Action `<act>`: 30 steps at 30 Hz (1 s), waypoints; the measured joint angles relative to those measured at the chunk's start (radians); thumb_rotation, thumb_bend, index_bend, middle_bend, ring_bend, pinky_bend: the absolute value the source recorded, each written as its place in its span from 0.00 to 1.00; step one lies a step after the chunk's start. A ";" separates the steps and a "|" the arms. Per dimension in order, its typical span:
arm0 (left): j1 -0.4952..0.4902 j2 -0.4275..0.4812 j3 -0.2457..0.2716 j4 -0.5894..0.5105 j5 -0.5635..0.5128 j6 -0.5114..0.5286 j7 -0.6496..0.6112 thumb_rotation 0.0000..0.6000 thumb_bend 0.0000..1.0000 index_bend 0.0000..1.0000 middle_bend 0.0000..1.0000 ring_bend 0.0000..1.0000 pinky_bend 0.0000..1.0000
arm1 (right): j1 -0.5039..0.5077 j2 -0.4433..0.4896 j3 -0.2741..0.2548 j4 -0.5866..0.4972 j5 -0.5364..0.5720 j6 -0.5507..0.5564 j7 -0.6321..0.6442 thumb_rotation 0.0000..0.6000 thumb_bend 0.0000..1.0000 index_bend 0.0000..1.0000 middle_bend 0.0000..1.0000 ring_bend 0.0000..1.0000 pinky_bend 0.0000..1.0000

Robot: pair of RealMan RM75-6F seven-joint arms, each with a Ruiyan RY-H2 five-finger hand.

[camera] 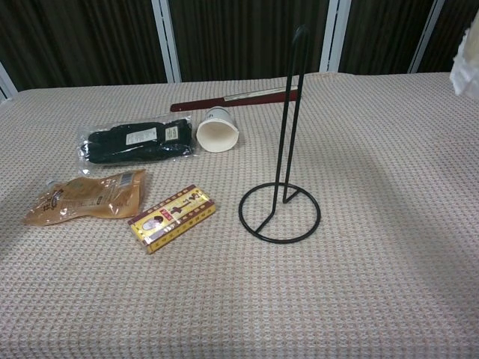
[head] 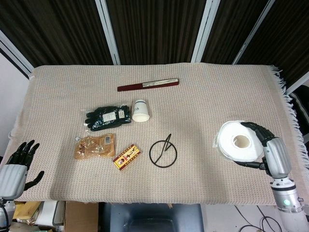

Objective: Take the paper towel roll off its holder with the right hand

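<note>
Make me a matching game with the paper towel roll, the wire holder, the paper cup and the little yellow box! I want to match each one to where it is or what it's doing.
Things:
1. paper towel roll
2. wire holder
3. paper cup
4. yellow box

States:
A. lying on its side beside the black gloves
B. standing bare on the cloth
C. held in the right hand, off to the right
D. lying flat next to the orange snack pouch

Pairs: 1-C, 2-B, 3-A, 4-D
</note>
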 measured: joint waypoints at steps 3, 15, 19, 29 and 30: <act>0.000 -0.004 0.001 -0.003 -0.003 -0.005 0.017 1.00 0.28 0.08 0.04 0.00 0.24 | 0.025 -0.068 -0.006 0.171 0.019 -0.056 0.081 1.00 0.00 0.54 0.52 0.50 0.51; 0.003 -0.012 0.002 0.015 -0.017 -0.014 -0.005 1.00 0.29 0.09 0.04 0.00 0.24 | 0.132 -0.344 -0.082 0.737 0.018 -0.266 0.375 1.00 0.00 0.03 0.09 0.03 0.09; 0.002 -0.015 0.005 0.020 -0.014 -0.017 -0.006 1.00 0.28 0.09 0.04 0.00 0.24 | 0.139 -0.319 -0.100 0.710 0.012 -0.285 0.331 1.00 0.00 0.00 0.00 0.00 0.00; 0.003 -0.013 0.002 0.018 -0.023 -0.021 -0.010 1.00 0.29 0.09 0.05 0.00 0.24 | 0.089 -0.156 -0.110 0.405 0.040 -0.231 0.057 1.00 0.00 0.00 0.00 0.00 0.00; 0.003 -0.013 0.001 0.017 -0.022 -0.018 -0.010 1.00 0.29 0.09 0.05 0.00 0.24 | 0.078 -0.135 -0.109 0.356 0.045 -0.215 0.003 1.00 0.00 0.00 0.00 0.00 0.00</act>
